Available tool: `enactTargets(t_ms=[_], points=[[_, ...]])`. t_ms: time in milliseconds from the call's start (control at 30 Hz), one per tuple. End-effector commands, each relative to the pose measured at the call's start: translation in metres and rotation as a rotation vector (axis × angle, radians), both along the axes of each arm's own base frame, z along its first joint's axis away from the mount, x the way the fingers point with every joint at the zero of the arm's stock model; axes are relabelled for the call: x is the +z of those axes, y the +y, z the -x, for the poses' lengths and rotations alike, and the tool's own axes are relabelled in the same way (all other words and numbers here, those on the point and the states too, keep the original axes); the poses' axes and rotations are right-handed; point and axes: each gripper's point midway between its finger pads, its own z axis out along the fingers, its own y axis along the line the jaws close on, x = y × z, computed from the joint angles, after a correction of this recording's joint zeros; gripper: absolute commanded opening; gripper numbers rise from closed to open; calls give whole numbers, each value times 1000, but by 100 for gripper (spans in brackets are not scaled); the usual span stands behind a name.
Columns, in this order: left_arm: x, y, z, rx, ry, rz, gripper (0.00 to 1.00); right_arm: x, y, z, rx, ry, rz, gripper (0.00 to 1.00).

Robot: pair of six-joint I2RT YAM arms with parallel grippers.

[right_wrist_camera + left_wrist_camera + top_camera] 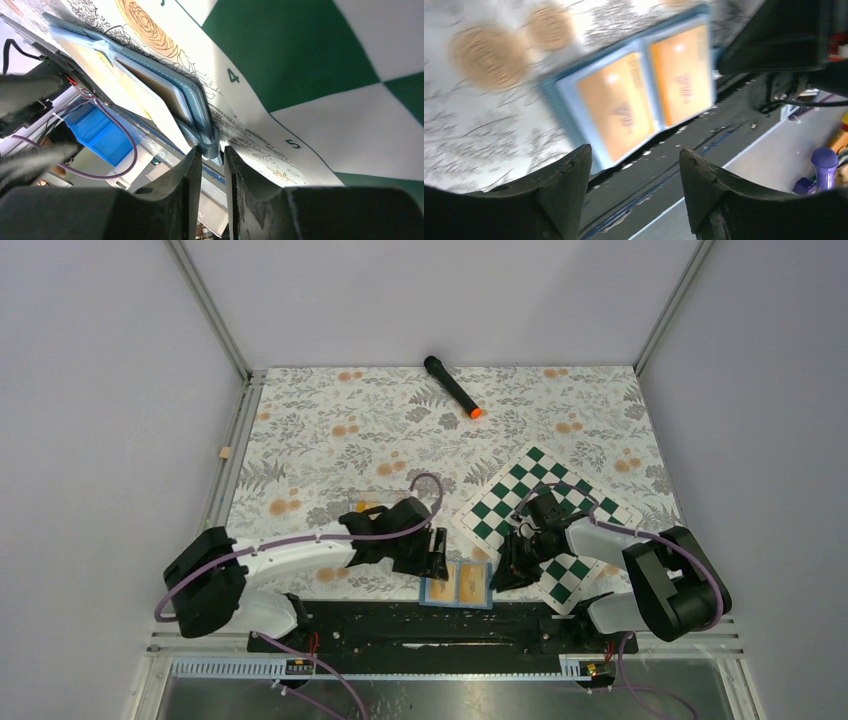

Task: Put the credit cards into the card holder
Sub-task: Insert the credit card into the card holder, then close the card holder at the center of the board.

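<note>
Floral tablecloth [330, 420]; chessboard [510, 495] beside card holder [457, 585]; marker [450, 386], perhaps, far back

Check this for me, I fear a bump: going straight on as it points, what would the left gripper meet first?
Probably the card holder, its blue rim beside the credit cards; the view from the left gripper is blurred, so depth is unsure.

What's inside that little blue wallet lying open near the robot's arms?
The small blue soft folding card holder lies open with two flat orange-yellow credit cards, one in each half. Anything tucked beneath those cards is covered and cannot be seen.
</note>
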Motion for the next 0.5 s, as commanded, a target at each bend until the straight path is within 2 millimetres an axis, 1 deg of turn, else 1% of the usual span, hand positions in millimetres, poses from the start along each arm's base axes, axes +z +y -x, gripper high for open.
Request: enactTargets(t_ms=[0,67,167,233,367,433,467], points=[[-7,22,-9,97,45,96,64,3,-1,-5,17,-31,27,29],[-10,29,-7,115,94,161,65,1,0,-5,16,-18,25,27],[-16,34,-11,158,140,253,65,-1,2,-4,22,-7,25,23],[-22,37,-11,173,163,274,65,-3,3,-4,22,-1,29,21],[-26,30,-11,165,196,311,63,-7,5,-2,32,7,35,17],[-25,23,-10,154,216,343,58,-9,6,0,38,11,37,15],[-24,20,-10,145,223,355,53,-9,7,0,39,13,37,14]])
